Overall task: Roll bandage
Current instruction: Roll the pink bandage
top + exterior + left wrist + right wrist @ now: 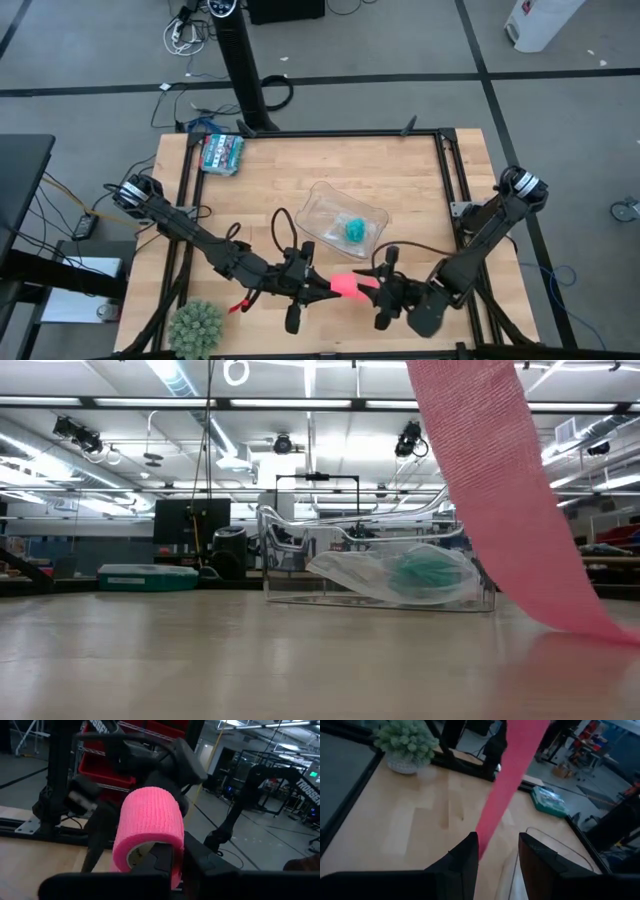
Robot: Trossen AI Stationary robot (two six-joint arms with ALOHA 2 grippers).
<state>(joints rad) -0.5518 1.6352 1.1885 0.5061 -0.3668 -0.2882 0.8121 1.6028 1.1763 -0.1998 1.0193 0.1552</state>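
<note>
Left wrist view: "TROSSEN" lettering on arm [306,787] behind bandage [148,827].

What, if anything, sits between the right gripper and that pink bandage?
Nothing visible does. The loose strip of the bandage already runs down between the open fingers of the right gripper, while the left gripper holds the rolled end. The clear tray with the teal roll lies beyond them, apart.

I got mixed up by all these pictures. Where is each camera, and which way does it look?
High view: above, looking down; both arms, clear plastic tray.
Low view: at tabletop height, looking level; no arm shows, hanging bright pink-red fabric bandage.
Left wrist view: on left arm; left gripper clamps the roll.
Right wrist view: on right arm; right gripper open around the strip.
All four share the bandage.
</note>
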